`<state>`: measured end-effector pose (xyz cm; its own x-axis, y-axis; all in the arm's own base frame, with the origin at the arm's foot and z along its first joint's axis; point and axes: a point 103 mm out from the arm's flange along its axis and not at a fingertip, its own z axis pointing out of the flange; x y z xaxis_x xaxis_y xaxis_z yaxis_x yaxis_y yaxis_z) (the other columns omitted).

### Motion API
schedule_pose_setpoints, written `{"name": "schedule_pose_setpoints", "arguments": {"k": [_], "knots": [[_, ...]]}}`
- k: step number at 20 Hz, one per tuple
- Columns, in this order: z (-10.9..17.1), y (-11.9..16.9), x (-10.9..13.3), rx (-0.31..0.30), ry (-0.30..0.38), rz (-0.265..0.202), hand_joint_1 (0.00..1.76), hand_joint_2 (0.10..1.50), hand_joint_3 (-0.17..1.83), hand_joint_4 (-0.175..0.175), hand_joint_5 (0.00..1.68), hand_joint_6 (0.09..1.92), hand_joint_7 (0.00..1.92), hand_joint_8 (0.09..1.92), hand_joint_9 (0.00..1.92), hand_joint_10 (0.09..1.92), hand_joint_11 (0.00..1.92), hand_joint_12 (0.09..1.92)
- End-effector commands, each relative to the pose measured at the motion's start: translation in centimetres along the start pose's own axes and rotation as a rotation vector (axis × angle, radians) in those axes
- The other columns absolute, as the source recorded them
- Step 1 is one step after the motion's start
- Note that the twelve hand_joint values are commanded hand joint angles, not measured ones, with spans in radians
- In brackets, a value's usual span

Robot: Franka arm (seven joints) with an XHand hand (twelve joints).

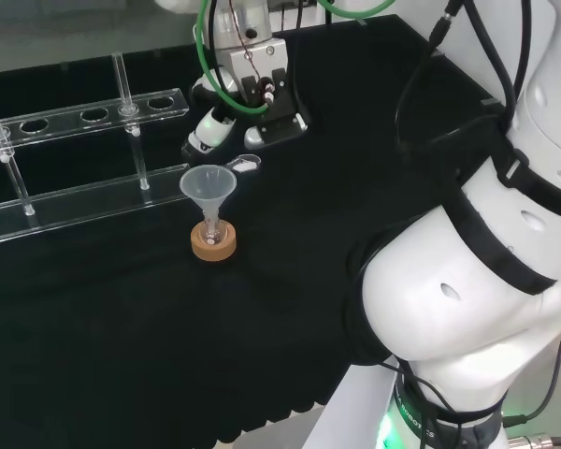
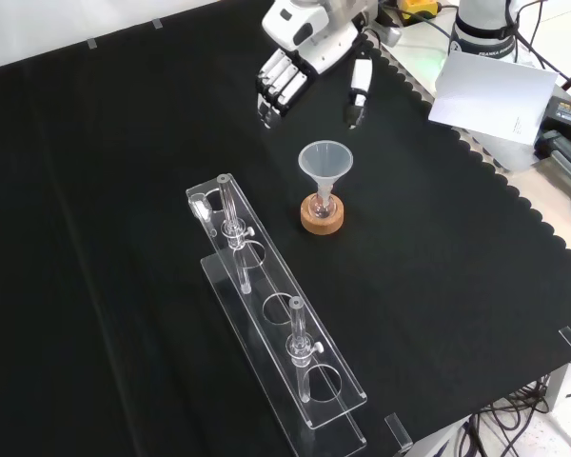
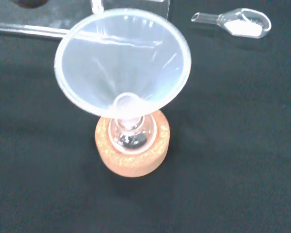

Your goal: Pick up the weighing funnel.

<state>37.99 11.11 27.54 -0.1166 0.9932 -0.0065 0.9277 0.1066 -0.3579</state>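
The weighing funnel (image 1: 248, 165) is a small clear scoop with a short stem that lies flat on the black cloth. In the wrist view the weighing funnel (image 3: 237, 23) has something white in its bowl. My hand (image 1: 248, 94) hovers high above and behind it in the head view, touching nothing. In the front view the hand (image 2: 305, 52) reaches in from the top, its fingers (image 2: 279, 88) straight and the thumb spread apart from them. The hand is open and holds nothing.
The big funnel (image 1: 208, 185) stands mouth up in a small flask on a cork ring (image 1: 213, 245), close beside the weighing funnel. A clear plastic rack (image 1: 84, 159) with posts runs along the left in the head view. The arm's white links (image 1: 486, 243) rise at the right.
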Motion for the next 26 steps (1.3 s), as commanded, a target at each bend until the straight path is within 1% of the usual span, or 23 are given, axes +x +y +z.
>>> {"name": "schedule_pose_setpoints", "arguments": {"k": [1,8,13,15,19,23,26], "knots": [[-1.5,2.6,-3.1,0.018,-0.002,0.004,0.65,0.89,-0.17,-0.055,0.29,0.09,0.0,0.52,0.12,0.78,0.15,1.49],[-2.4,5.3,-6.5,-0.008,-0.007,0.026,0.66,0.9,-0.17,-0.055,0.29,0.09,0.0,0.58,0.15,0.77,0.17,1.49],[-2.2,7.5,-8.4,-0.004,-0.008,0.039,0.72,0.94,-0.17,-0.056,0.31,0.09,0.03,0.65,0.22,0.76,0.21,1.46],[-1.9,8.4,-9.0,-0.001,-0.024,0.04,0.75,0.95,-0.17,-0.056,0.32,0.09,0.05,0.66,0.25,0.75,0.23,1.45],[-0.6,10.3,-10.1,-0.002,-0.002,0.04,0.81,0.94,-0.17,-0.053,0.37,0.09,0.11,0.68,0.33,0.72,0.27,1.42],[0.7,12.2,-10.6,-0.013,0.001,0.039,0.83,0.95,-0.17,-0.053,0.42,0.09,0.17,0.69,0.4,0.69,0.33,1.39],[1.9,14.0,-10.9,0.005,-0.001,0.03,0.84,0.95,-0.17,-0.051,0.47,0.09,0.22,0.7,0.45,0.67,0.36,1.37]]}}
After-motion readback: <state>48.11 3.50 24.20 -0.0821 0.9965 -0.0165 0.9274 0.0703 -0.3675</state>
